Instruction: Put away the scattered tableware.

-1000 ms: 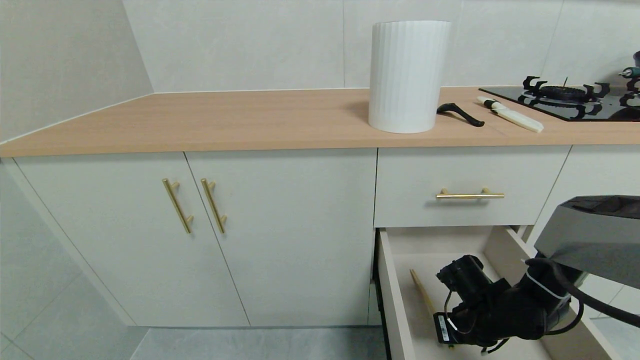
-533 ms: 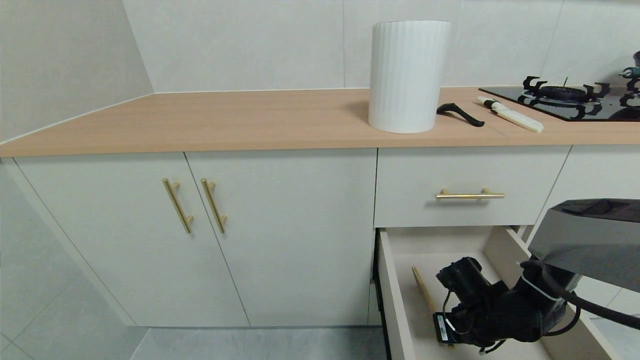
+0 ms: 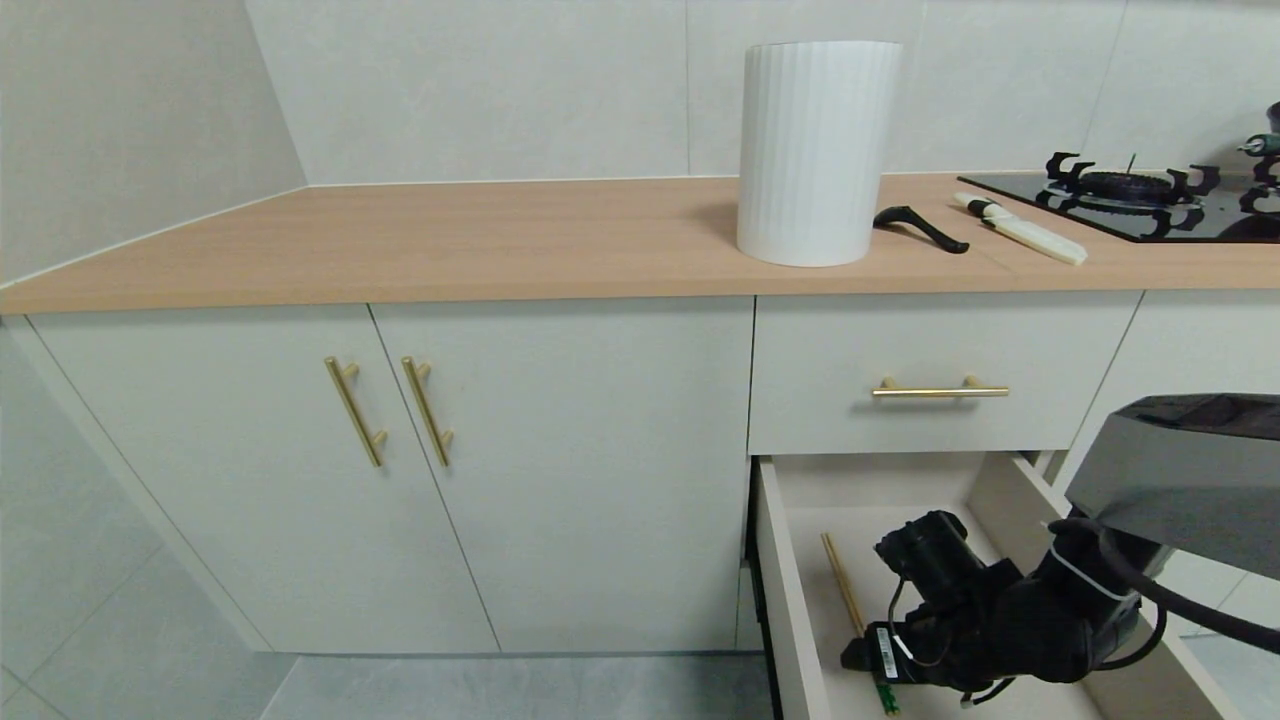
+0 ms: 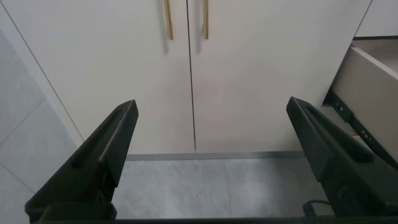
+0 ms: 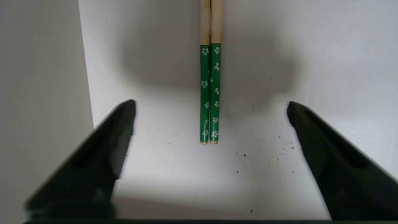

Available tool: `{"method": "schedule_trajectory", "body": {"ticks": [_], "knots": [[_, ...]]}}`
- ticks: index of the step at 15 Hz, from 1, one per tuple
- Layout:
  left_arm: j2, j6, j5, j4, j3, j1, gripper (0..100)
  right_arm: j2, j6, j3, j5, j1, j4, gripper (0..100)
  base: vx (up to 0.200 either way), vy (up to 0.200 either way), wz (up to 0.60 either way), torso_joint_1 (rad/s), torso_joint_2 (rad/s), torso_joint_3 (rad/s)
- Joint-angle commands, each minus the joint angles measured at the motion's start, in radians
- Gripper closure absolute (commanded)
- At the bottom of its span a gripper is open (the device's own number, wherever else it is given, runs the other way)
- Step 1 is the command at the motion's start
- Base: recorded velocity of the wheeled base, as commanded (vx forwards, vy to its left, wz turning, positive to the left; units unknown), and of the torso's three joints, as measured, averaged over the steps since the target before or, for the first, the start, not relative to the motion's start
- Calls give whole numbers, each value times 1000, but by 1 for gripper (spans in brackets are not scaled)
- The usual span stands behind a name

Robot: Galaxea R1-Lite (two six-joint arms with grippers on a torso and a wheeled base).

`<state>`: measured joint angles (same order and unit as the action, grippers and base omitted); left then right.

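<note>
Once under right hand (image 5: 208,115), chopsticks (image 3: 842,585) (bare)

We count two chopsticks (image 5: 205,93), one white ribbed canister (image 3: 815,150), one black-handled utensil (image 3: 920,227), one white utensil (image 3: 1020,228), three gold bar handles (image 3: 940,391), two cabinet doors (image 3: 560,470) and two drawers (image 3: 1050,340), one open, one shut.

- A pair of slim wooden chopsticks (image 5: 209,81) with green, white-flowered ends is lying side by side on the pale floor of a white drawer (image 5: 329,56).
- The black right gripper (image 5: 209,107) is hanging above them, jaws spread wide, touching neither stick.
- The drawer's side wall (image 5: 37,93) is standing close beside one finger.
</note>
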<state>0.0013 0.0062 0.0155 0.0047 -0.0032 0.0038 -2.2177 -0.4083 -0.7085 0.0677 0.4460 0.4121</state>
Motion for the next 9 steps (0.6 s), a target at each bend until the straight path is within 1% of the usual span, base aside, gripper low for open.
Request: {"method": "schedule_trajectory", "body": {"ticks": [1, 3, 4, 5, 6, 7, 8, 9], "knots": [[0, 0, 0, 0, 0, 1, 0, 131, -9, 18, -2, -7, -6, 0, 0, 0, 0, 0, 0, 0], [0, 0, 0, 0, 0, 1, 0, 282, -7, 11, -6, -32, -95, 0, 0, 0, 0, 0, 0, 0], [0, 0, 0, 0, 0, 1, 0, 428, -4, -29, -12, -52, -242, 0, 0, 0, 0, 0, 0, 0], [0, 0, 0, 0, 0, 1, 0, 493, -4, -49, -16, -62, -311, 0, 0, 0, 0, 0, 0, 0], [0, 0, 0, 0, 0, 1, 0, 613, 2, -63, -49, -96, -366, 0, 0, 0, 0, 0, 0, 0], [0, 0, 0, 0, 0, 1, 0, 687, 29, -65, -89, -125, -375, 0, 0, 0, 0, 0, 0, 0], [0, 0, 0, 0, 0, 1, 0, 730, 54, -65, -106, -145, -377, 0, 0, 0, 0, 0, 0, 0], [0, 0, 0, 0, 0, 1, 0, 783, 82, -69, -111, -187, -377, 0, 0, 0, 0, 0, 0, 0]]}}
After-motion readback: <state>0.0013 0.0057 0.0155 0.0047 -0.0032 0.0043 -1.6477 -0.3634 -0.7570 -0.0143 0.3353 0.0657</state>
